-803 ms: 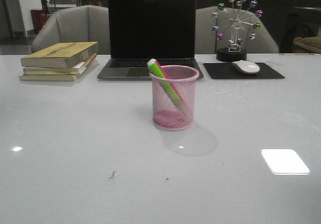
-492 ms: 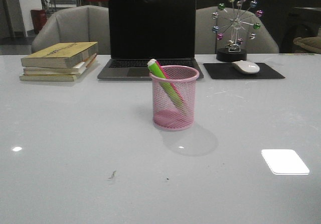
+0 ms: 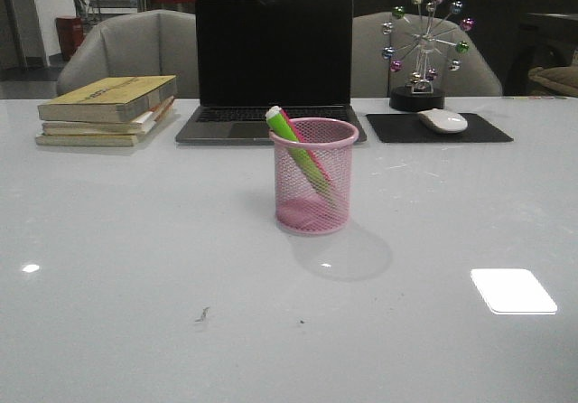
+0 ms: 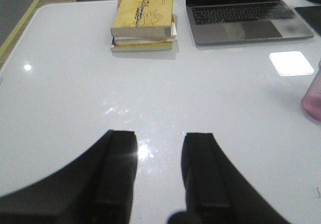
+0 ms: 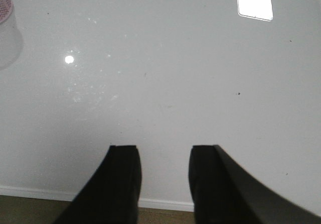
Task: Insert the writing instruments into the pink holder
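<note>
The pink holder (image 3: 314,176) stands upright in the middle of the white table, in front of the laptop. Two writing instruments lean inside it: a green highlighter (image 3: 291,143) and, just behind it, a pink one (image 3: 313,159), both tips poking over the holder's left rim. Neither gripper shows in the front view. The left gripper (image 4: 159,138) hangs open over bare table, with the holder's edge (image 4: 313,92) far off to its side. My right gripper (image 5: 164,151) is open too, above the table's near edge, and the holder's base (image 5: 5,3) peeks in at a corner.
A black laptop (image 3: 271,69) sits behind the holder. A stack of yellow books (image 3: 107,109) lies at the back left. At the back right are a white mouse (image 3: 442,119) on a black pad and a ferris-wheel ornament (image 3: 420,51).
</note>
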Controlling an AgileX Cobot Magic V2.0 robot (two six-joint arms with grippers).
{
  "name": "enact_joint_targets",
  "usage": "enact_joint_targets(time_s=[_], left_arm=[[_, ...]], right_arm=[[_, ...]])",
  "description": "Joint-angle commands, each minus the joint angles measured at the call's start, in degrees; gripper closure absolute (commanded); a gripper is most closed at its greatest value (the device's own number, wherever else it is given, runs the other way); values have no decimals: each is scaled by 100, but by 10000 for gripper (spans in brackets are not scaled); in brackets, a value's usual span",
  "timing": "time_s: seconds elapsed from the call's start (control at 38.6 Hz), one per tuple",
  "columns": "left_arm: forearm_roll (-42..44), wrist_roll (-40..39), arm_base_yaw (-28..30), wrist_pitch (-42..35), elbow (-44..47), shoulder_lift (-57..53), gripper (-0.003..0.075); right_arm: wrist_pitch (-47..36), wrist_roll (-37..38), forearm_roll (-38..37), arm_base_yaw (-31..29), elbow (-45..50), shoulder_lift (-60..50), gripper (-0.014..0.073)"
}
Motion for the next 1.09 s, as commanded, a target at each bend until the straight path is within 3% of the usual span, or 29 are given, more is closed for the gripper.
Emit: enact_joint_targets(time_s=[0.0, 0.34, 0.47, 0.73, 1.06], left_arm=[[-30, -25, 9, -353, 128, -144, 421], [-51, -33, 9, -906, 289, -183, 421], [-51, -33, 9, -1051, 289, -183, 421], [-51, -33, 9, -1051, 289, -183, 421], [-51, -33, 9, -1051, 289, -183, 421]], right_arm=[[-331, 6, -162, -33, -157, -3, 221], [-331, 6, -157, -33, -157, -3, 225], [-356, 6, -115, -33, -157, -3, 307], [-559, 6, 216, -33, -157, -3, 547], [-862, 6, 423, -33, -157, -3, 543]])
